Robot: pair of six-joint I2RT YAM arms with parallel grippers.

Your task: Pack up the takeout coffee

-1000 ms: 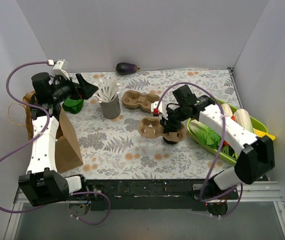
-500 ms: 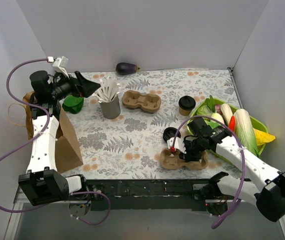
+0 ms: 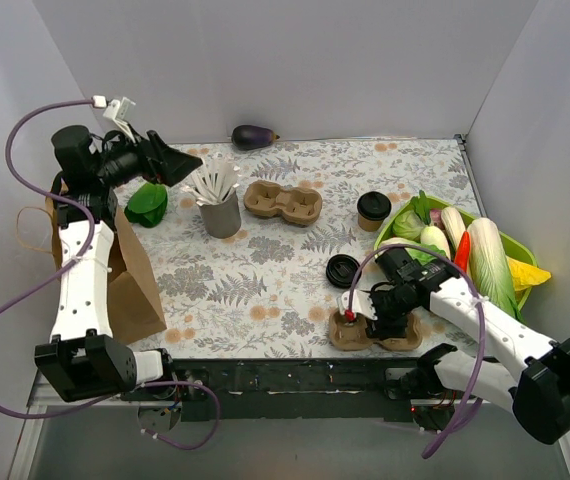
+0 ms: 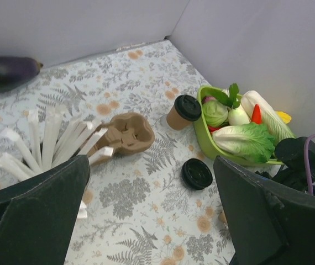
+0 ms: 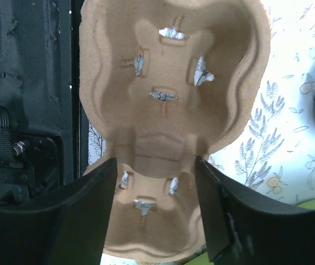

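Note:
The takeout coffee (image 3: 373,210), a tan paper cup with a black lid, stands beside the green tray, also in the left wrist view (image 4: 182,112). A loose black lid (image 3: 343,270) lies in front of it. One brown cardboard carrier (image 3: 357,334) lies at the table's near edge. My right gripper (image 3: 377,316) hangs over it, jaws open, a finger on each side of the carrier's (image 5: 168,72) narrow waist. My left gripper (image 3: 170,165) is open wide and empty, high at the back left.
A second carrier (image 3: 282,202) and a grey cup of white sticks (image 3: 220,205) stand mid-back. An eggplant (image 3: 253,135) lies by the back wall. A green tray (image 3: 518,245) of vegetables fills the right side. A brown paper bag (image 3: 130,290) stands at the left, with a green object (image 3: 146,203) behind it.
My right arm brought the carrier from mid-table to the near edge, uncovering the coffee and loose lid, and its jaws have widened. The left gripper rose slightly.

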